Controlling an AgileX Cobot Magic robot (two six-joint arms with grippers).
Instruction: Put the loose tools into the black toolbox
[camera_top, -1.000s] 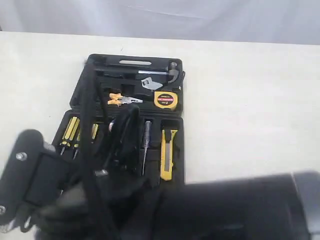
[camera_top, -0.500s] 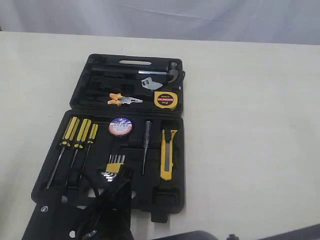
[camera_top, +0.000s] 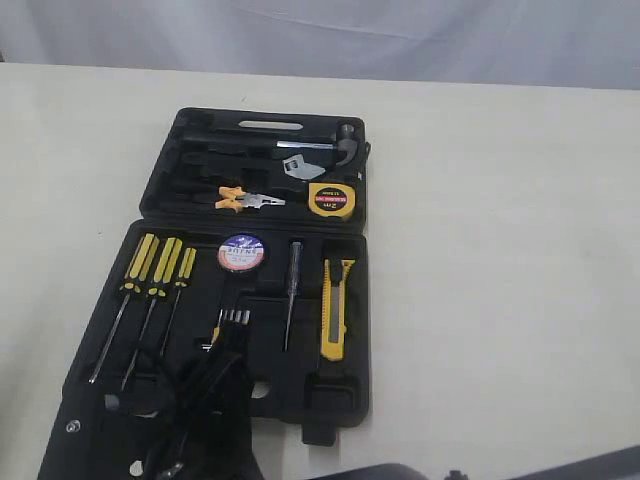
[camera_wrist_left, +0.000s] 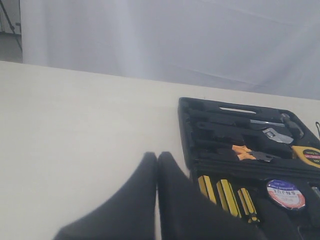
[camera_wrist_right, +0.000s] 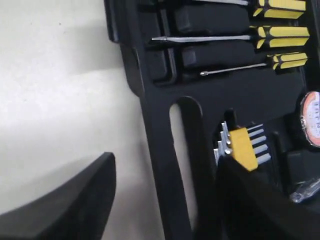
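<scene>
Your right tool (camera_wrist_right: 167, 167) stands part open, with nothing between its fingers. It hangs over the slotted rim of the black toolbox (camera_wrist_right: 200, 95), and the bunch of hex keys (camera_wrist_right: 242, 147) sits in its recess just beside one finger. The three screwdrivers (camera_wrist_right: 280, 35) lie in their slots further in.

Your left tool (camera_wrist_left: 156, 167) has its fingers pressed together on nothing. It is over bare desk (camera_wrist_left: 75, 125), just off the side of the toolbox where the screwdrivers lie.

The toolbox lies open on the desk, one half toward the far edge and the other toward the near edge. In the near half you have the tape roll (camera_top: 241, 252) just beside the screwdriver handles. The utility knife (camera_top: 337, 308) lies along the wall facing the desk's right edge. In the far half, the pliers (camera_top: 248, 199) and the yellow tape measure (camera_top: 331, 199) rest in recesses, with the tape measure at the right-hand end.

In the exterior view a black arm (camera_top: 170, 420) covers the toolbox's near left corner.
</scene>
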